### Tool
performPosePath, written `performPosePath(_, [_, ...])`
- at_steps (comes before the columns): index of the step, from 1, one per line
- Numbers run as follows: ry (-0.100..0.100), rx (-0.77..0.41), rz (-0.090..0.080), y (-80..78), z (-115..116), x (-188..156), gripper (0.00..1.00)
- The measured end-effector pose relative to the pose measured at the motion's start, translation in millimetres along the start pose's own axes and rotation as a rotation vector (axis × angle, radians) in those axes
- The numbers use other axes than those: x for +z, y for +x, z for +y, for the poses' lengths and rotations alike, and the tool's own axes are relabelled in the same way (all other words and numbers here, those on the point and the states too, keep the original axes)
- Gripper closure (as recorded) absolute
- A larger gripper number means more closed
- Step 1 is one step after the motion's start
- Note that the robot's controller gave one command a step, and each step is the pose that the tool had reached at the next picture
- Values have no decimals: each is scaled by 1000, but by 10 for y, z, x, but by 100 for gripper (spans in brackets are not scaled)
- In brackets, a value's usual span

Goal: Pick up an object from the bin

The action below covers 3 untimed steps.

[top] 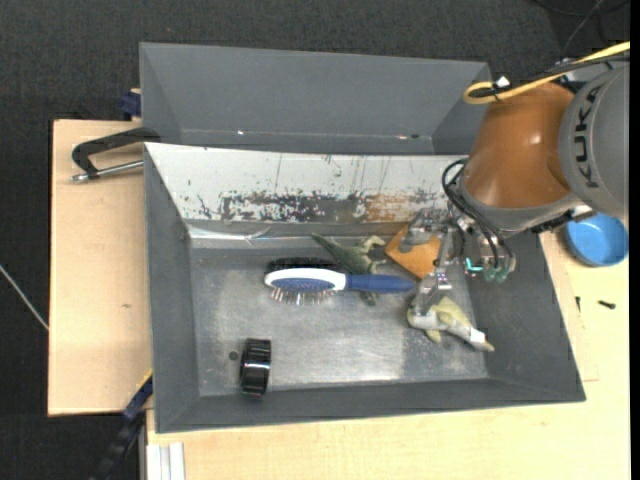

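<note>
My gripper (434, 290) hangs low in the right part of the bin. It is right above the left end of a pale yellowish toy figure (452, 324) that lies on the bin floor. Whether it touches the toy I cannot tell. Just behind it, near the back wall, lies an orange thing (413, 253), partly hidden by the gripper. A hairbrush with a white head (300, 283) and a blue handle (378, 284) lies to the left, its handle end pointing at the gripper. A green toy dinosaur (350, 253) lies behind the brush.
A black cylinder (255, 365) stands near the front left corner. The arm with its orange cover comes in over the bin's right rim. A blue round thing sits outside the bin at the right.
</note>
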<state>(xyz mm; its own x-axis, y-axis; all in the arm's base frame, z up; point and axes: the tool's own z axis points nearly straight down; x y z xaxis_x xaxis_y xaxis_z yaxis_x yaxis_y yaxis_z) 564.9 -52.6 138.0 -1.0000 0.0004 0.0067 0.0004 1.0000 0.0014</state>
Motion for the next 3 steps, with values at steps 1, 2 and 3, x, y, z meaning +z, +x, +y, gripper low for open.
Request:
performPosePath(1, [4,-223,-14,-211,275,561,0])
performPosePath(2, [4,-223,-29,-244,280,531,100])
performPosePath(3, [3,-226,-20,-192,377,-754,100])
